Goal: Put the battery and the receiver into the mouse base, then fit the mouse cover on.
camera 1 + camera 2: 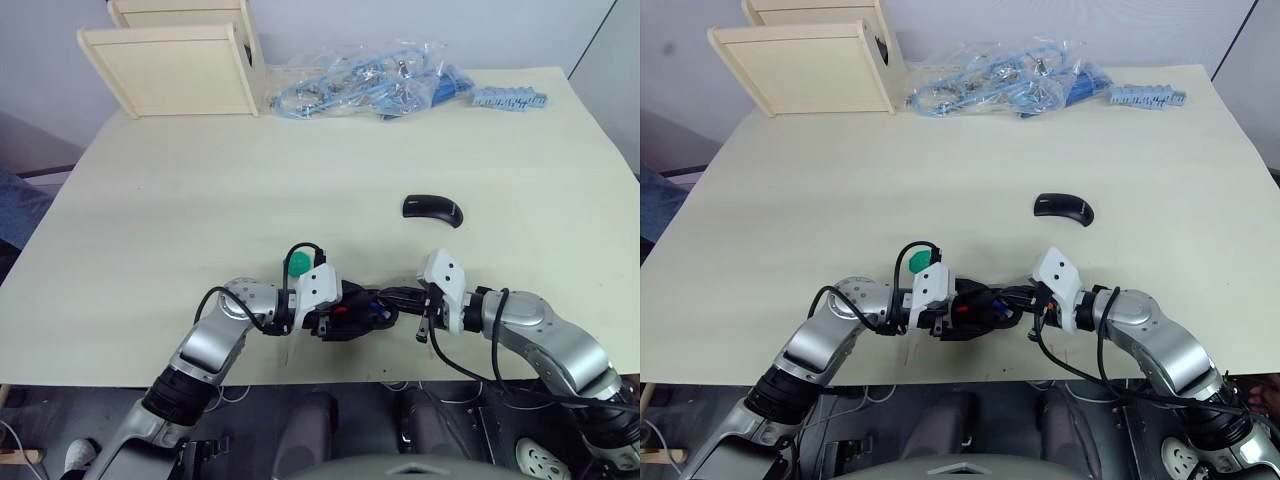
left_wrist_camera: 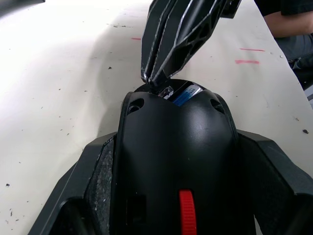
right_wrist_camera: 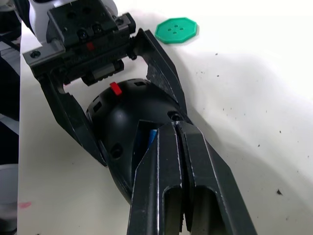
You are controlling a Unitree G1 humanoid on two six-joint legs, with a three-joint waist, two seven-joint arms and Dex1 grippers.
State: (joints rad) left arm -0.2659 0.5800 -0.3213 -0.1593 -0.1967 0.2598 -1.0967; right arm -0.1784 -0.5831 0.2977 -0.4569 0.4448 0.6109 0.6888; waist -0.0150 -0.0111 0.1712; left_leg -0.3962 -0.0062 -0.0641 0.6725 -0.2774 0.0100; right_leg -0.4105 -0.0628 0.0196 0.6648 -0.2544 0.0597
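Pale cream laminate table point(image 1: 200, 200), large and flat, bore every item listed.

Black oval plastic mouse base point(image 3: 124, 125), palm-sized with a red patch: sat near the table's front edge, clamped across its sides by the left gripper point(image 1: 335, 312), domed side up. Judged rigid, light and smooth-skinned; the side grip on its flanks looked the soundest hold, since the rounded shell would likely slip under a top pinch.

Glossy black curved plastic mouse cover point(image 1: 433, 209): lay alone further back on the table, well apart from both grippers. Judged thin, light and slippery; best taken by its long edges.

Right gripper point(image 3: 171, 132): fingers pressed together, tips dipped into the base's open recess, beside the battery.

Green round plastic disc point(image 3: 176, 30): lay just beside the left gripper, untouched.

Tiny blue-and-white cylindrical battery point(image 2: 186, 94): lay within the base's recess beside the right fingertips. Judged stiff, light, apt to roll; whether fully seated could not be told.
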